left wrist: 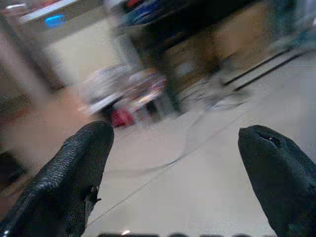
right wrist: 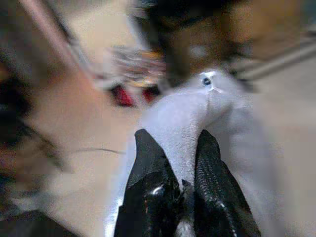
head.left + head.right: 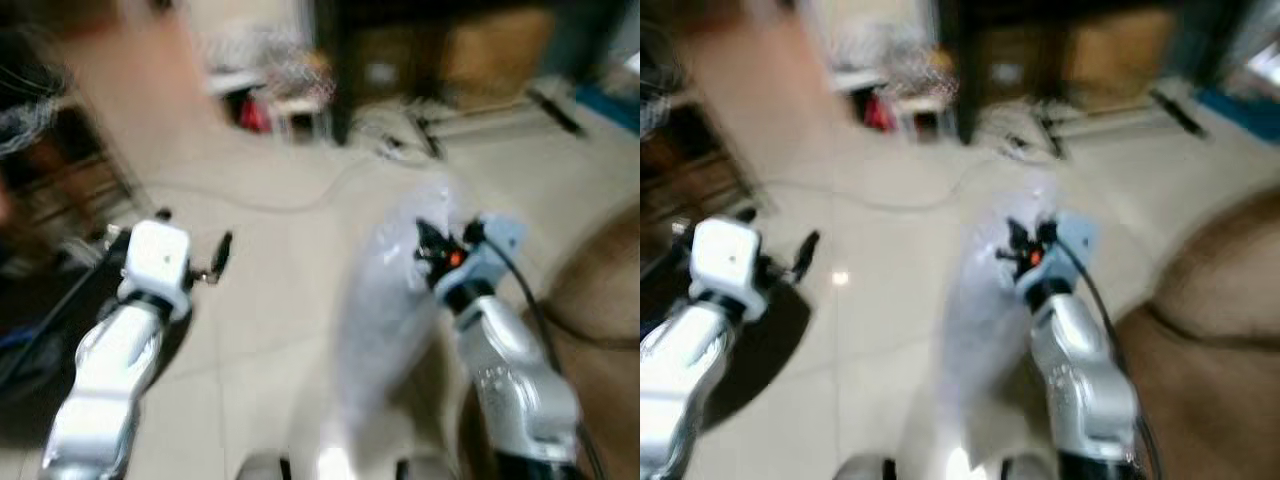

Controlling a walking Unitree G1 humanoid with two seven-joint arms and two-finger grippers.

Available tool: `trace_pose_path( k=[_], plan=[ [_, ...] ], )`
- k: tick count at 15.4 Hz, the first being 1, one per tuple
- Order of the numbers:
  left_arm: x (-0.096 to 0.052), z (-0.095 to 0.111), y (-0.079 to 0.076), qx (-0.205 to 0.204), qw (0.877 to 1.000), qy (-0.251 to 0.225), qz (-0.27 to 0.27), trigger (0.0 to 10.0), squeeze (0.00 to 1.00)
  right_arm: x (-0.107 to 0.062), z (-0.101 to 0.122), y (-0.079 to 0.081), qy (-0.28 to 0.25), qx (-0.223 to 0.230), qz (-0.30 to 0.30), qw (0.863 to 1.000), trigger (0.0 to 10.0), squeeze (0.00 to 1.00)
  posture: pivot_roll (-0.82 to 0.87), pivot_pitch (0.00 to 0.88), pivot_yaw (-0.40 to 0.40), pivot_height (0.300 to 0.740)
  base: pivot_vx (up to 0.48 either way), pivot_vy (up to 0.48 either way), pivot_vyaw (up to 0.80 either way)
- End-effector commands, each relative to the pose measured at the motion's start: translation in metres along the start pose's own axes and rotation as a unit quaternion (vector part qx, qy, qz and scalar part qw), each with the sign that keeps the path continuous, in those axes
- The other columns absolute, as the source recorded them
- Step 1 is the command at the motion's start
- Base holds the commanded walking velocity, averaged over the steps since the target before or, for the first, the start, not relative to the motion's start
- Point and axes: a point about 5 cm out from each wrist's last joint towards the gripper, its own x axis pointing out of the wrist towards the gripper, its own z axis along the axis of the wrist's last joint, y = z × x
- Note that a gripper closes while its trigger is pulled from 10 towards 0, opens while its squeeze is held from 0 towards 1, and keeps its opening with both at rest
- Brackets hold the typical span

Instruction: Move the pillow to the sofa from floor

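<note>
Head views: a pale tiled floor [image 3: 260,330], blurred, with a brown sofa [image 3: 1210,330] at right. The right gripper [image 3: 432,245] lifts the white pillow [image 3: 385,310] above the floor.

Left wrist view: the left gripper [image 1: 175,148] spreads wide, empty.

Right wrist view: black fingers [image 2: 150,187] pinch the pillow's edge.

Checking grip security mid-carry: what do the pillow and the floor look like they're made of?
Pillow: pale soft fabric with a fine woven look, bunching where the right gripper pinches it. Floor: glossy light tile, probably; it shows a lamp glint and faint joint lines. Blur leaves both uncertain.
</note>
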Motion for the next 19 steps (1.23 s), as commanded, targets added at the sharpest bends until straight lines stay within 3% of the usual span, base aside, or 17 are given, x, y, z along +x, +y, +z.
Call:
trace_pose_path(
  k=[1, 10, 14, 19],
  plan=[
    [-0.009, -0.006, 0.009, 0.014, 1.0, 0.016, 0.012, 10.0, 0.0, 0.002, 0.016, 0.012, -0.039, 0.006, 0.021, 0.999, 10.0, 0.0, -0.14, 0.0, 0.102, 0.74, 0.0, 0.0, 0.0],
    [-0.007, -0.007, 0.008, 0.011, 1.0, 0.016, -0.005, 10.0, 0.0, -0.003, 0.007, 0.005, -0.03, 0.017, -0.015, 0.999, 10.0, 0.0, -0.14, 0.0, 0.12, 0.74, 0.0, 0.0, 0.0],
    [-0.006, -0.006, 0.008, 0.004, 1.0, 0.009, 0.011, 10.0, 0.0, 0.002, -0.002, 0.012, 0.004, -0.012, 0.01, 1.0, 10.0, 0.0, -0.13, 0.0, 0.103, 0.74, 0.0, 0.0, 0.0],
    [-0.007, -0.005, 0.007, 0.004, 1.0, 0.007, 0.015, 10.0, 0.0, 0.003, -0.005, 0.014, 0.011, -0.019, 0.015, 1.0, 10.0, 0.0, -0.12, 0.0, 0.093, 0.74, 0.0, -0.434, 0.0]
  ],
)
